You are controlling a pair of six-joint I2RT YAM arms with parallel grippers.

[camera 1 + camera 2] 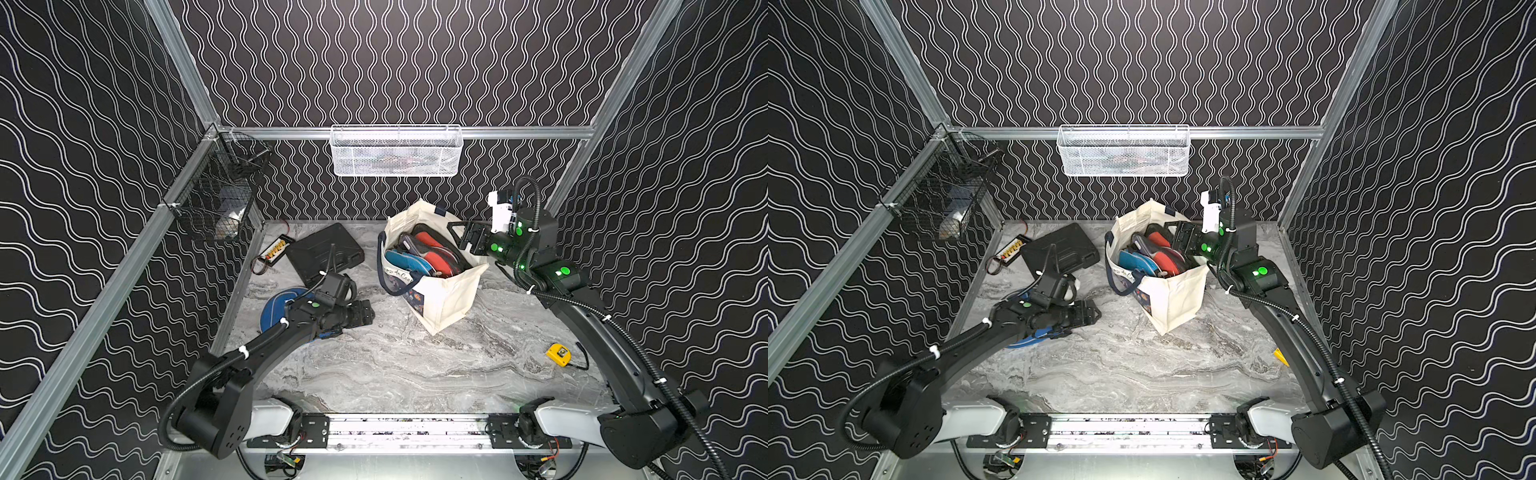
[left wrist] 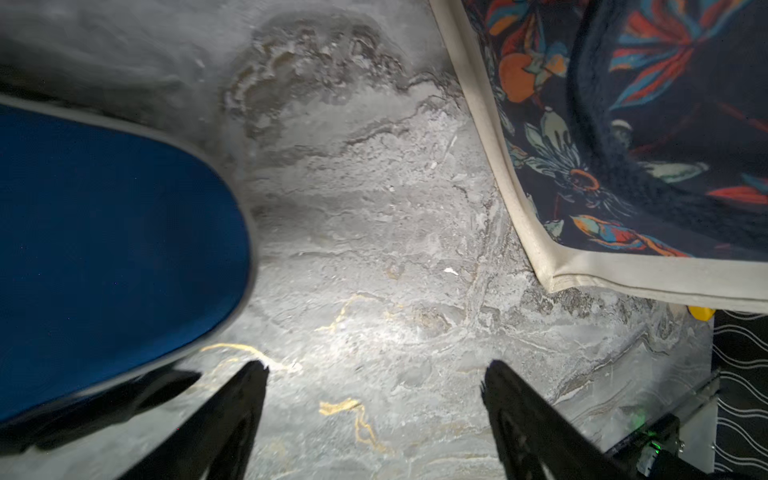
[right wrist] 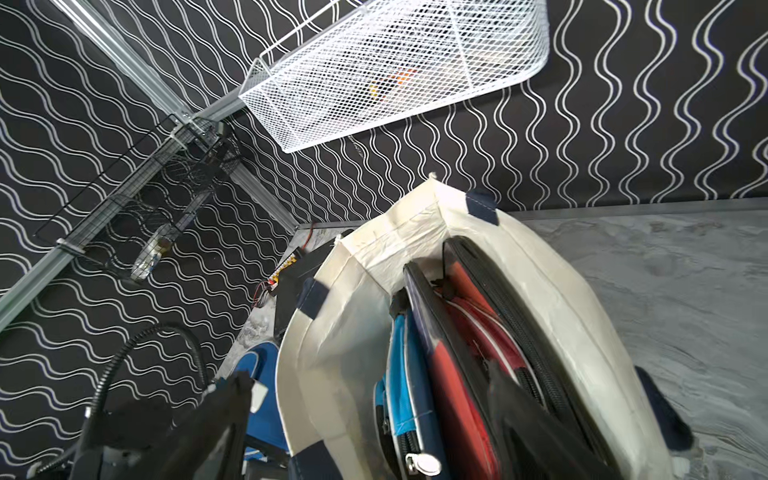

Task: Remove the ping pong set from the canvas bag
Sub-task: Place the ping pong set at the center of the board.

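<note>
Two pincers stand with jaws apart: the left pincer hangs over bare counter beside a blue case lying flat; farther, the canvas bag holds the ping pong set on edge (red case outermost), just below the right pincer, the nearer one.

Top pair high, whole scene; wrists close, sharing canvas bag.
</note>
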